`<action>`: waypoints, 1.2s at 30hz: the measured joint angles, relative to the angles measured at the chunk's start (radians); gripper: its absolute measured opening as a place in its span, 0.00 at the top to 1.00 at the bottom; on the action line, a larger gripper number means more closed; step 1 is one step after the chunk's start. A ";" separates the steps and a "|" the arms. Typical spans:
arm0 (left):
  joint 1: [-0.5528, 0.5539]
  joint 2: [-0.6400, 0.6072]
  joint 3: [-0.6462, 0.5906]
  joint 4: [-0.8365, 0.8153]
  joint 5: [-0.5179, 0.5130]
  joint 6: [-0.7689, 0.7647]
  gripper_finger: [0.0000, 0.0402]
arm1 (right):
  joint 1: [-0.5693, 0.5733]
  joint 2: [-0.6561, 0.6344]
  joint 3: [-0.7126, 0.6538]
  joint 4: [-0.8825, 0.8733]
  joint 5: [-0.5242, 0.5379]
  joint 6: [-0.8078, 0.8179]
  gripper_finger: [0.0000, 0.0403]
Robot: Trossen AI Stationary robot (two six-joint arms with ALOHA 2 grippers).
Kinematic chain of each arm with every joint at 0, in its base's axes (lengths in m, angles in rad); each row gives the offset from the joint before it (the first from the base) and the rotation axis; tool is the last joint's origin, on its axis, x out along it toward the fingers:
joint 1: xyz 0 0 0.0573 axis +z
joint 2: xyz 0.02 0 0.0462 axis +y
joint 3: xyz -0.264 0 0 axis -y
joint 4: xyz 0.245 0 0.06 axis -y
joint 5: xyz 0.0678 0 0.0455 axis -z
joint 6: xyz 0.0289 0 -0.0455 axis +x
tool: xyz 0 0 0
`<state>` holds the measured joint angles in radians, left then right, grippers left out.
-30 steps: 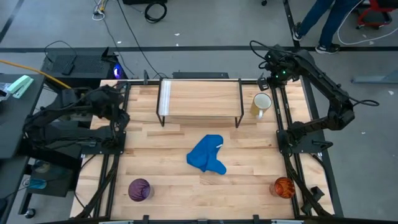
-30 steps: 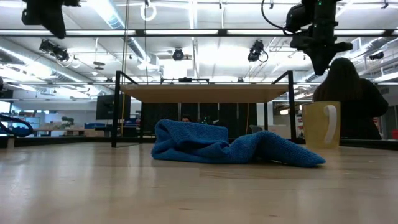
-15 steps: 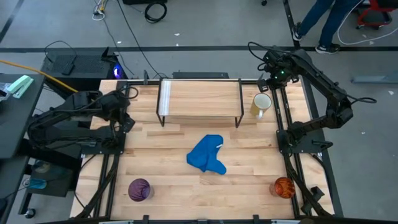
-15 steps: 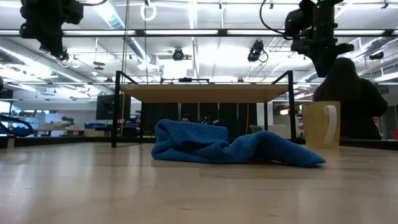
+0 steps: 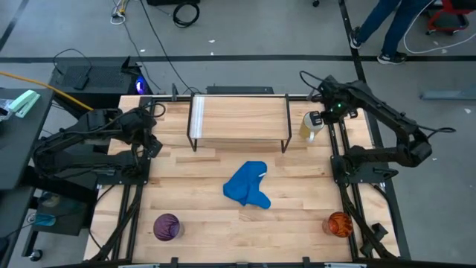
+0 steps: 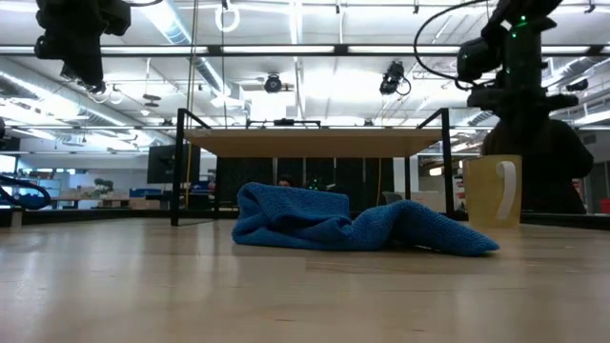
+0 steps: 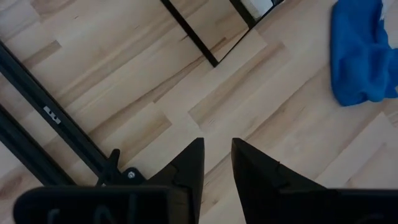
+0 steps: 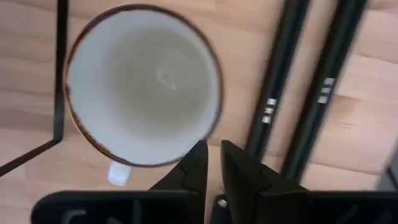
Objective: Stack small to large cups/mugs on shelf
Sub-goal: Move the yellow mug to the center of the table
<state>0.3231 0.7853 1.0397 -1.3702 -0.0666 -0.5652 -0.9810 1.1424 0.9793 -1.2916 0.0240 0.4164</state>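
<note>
The white handled mug (image 8: pixel 143 87) stands upright on the table, to the right of the shelf (image 5: pixel 239 117). It has a brown rim, and in the low view its handle (image 6: pixel 505 191) faces the near edge. My right gripper (image 8: pixel 213 158) hangs part open just above the mug's rim and touches nothing; the low view (image 6: pixel 519 105) shows it clear of the mug. The orange cup (image 5: pixel 339 223) stands at the near right and the purple cup (image 5: pixel 166 226) at the near left. My left gripper (image 7: pixel 217 149) hovers open over bare table, left of the shelf.
A crumpled blue cloth (image 5: pixel 248 184) lies mid-table in front of the shelf. The shelf's black wire leg (image 8: pixel 59 68) stands close beside the mug. Black frame rails (image 8: pixel 298 106) run along the table's right side next to the mug. A person shows beyond the table (image 6: pixel 534 143).
My right gripper has moved toward the table's near edge and down, from beyond the mug to just over its rim. My left gripper has shifted a little toward the near edge and lower. The mug, the cups and the cloth have stayed in place.
</note>
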 joint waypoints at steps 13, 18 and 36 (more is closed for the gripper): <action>0.000 0.000 0.000 0.000 0.000 -0.001 0.76 | -0.014 0.010 -0.020 0.096 -0.005 0.000 0.87; 0.000 0.000 0.000 0.000 0.000 0.000 0.76 | -0.040 0.029 -0.020 0.097 0.006 0.003 0.87; 0.000 0.000 0.000 0.013 0.000 -0.005 0.75 | -0.047 0.154 -0.020 0.153 0.009 0.011 0.87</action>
<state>0.3231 0.7853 1.0400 -1.3575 -0.0666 -0.5700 -1.0279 1.2965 0.9592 -1.1389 0.0334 0.4271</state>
